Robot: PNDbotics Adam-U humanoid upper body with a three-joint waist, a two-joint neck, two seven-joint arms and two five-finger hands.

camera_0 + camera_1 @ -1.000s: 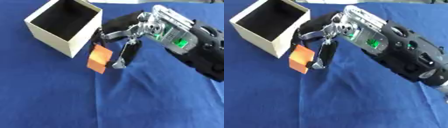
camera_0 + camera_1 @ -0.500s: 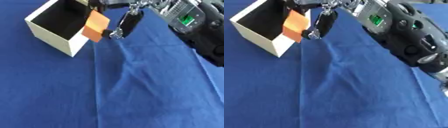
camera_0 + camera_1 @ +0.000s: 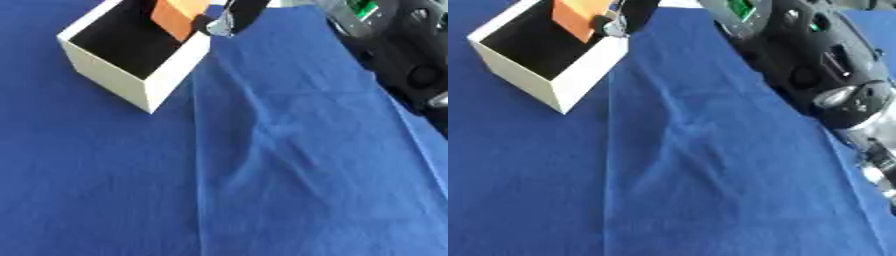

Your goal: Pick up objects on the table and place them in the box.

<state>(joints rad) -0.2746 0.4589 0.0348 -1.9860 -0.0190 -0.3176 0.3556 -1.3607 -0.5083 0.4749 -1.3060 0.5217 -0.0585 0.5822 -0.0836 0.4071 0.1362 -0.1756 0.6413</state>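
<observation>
An orange block (image 3: 178,15) hangs over the open top of the cream box (image 3: 131,80), whose inside is black. My right hand (image 3: 229,14) reaches in from the upper right and pinches the block between dark fingers; most of the hand is cut off by the top edge. In the right eye view the block (image 3: 579,16) sits over the box's opening, toward the back edge. My black right forearm (image 3: 815,65) runs along the right side. My left hand shows in neither view.
A blue cloth (image 3: 262,165) covers the table, with creases running down its middle. The box stands at the upper left. Nothing else lies on the cloth in these views.
My right hand has carried the orange block from beside the box up and over the box's opening. The view has also shifted, so the box sits differently in the picture.
</observation>
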